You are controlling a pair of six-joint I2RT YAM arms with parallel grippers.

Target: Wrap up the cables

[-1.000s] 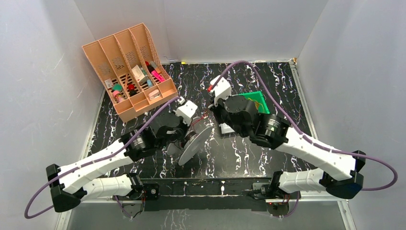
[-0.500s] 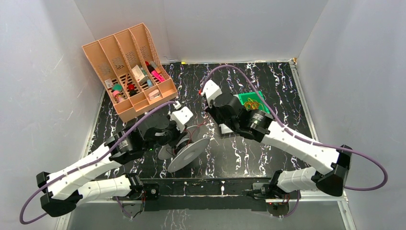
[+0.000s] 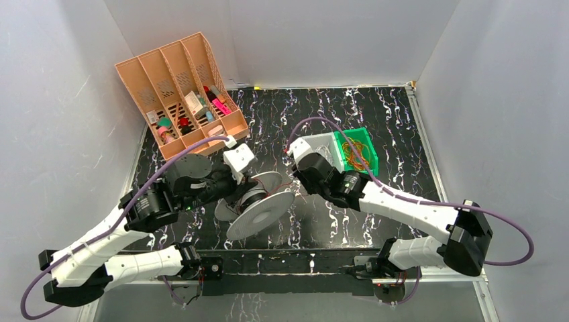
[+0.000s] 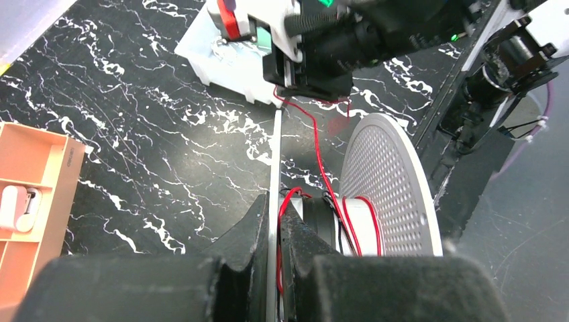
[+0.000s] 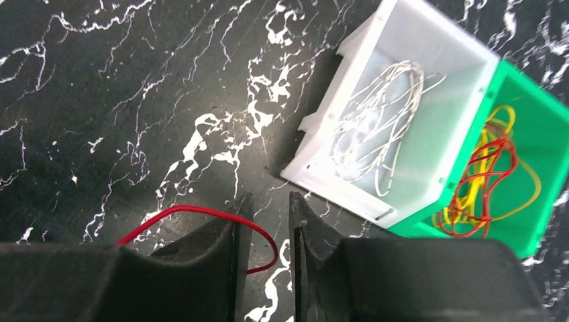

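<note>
A white spool (image 3: 260, 209) with perforated flanges (image 4: 386, 181) hangs over the middle of the table. A thin red cable (image 4: 315, 144) is wound in a few turns on its hub. My left gripper (image 4: 275, 201) is shut on the spool's near flange, seen edge-on, with a strand of red cable pinched beside it. From the spool the cable runs up to my right gripper (image 4: 305, 74). In the right wrist view the right gripper (image 5: 270, 201) stands open. The red cable (image 5: 201, 211) loops loosely through the gap between its fingers.
A white bin (image 5: 402, 134) with white wires and a green bin (image 5: 530, 168) with red and yellow wires stand just beyond the right gripper. An orange divided organizer (image 3: 178, 94) with small items stands at the back left. White walls enclose the table.
My right gripper has opened and let go of the red cable, dropping nearer and uncovering the white bin. My left arm has lifted the spool higher.
</note>
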